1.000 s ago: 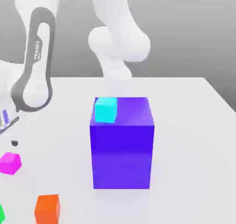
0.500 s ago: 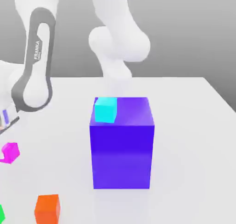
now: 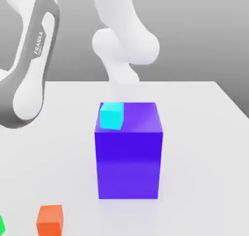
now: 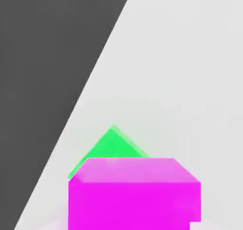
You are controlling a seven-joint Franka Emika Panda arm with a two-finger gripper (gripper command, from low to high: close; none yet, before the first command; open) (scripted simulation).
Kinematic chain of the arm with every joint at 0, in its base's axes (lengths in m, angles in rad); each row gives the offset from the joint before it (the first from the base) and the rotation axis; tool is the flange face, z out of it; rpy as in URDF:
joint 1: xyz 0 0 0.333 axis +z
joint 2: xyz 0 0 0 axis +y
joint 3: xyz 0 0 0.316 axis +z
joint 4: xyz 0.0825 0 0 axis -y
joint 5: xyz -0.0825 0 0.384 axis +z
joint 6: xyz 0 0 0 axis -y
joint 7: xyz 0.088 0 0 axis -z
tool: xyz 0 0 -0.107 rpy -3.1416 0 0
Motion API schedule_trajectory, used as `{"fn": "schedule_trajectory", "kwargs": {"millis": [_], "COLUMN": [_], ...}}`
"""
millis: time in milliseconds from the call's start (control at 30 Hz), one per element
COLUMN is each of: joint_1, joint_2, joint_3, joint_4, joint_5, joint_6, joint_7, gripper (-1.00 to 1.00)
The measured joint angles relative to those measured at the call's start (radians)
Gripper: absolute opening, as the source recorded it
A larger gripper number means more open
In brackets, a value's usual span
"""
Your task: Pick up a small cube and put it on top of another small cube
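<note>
Gripper is clamped shut on the small cube (image 4: 134, 193), judging from the hand view: the magenta block sits right up against the camera, square to it. In the exterior view the hand has swung off past that view's left edge, and the magenta cube that lay on the table there a second ago is gone from that spot, so the pick looks done and the carry has started.

Key relation for the next move: the cargo is already in the hand, so what matters is where the target lies. If the cyan cube (image 3: 111, 116) is the target, it sits atop the big blue-violet block (image 3: 128, 152), near that block's top corner toward the exterior view's left. From the hand's side of the scene, that means travelling toward the exterior view's right and gaining height first.

Around it:
- green cube (image 4: 110, 149) on the table (image 3: 204, 133), just beyond the held cube in the hand view; an edge of it shows at the exterior view's bottom left corner.
- orange cube (image 3: 50, 219) on the table, near the green one, well apart from the big block.

Obstruction risk, my read: the big block's side wall. Come in too low and the held cube hits it. The cyan cube is near the edge, so little placement margin.
</note>
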Motion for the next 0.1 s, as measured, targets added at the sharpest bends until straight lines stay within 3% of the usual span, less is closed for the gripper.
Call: {"fn": "schedule_trajectory", "kwargs": {"millis": [100], "joint_1": [0.0], "joint_2": [0.0], "joint_3": [0.0], "joint_4": [0.0], "joint_5": [0.0], "joint_6": [0.0], "joint_7": [0.0], "gripper": [1.0]}}
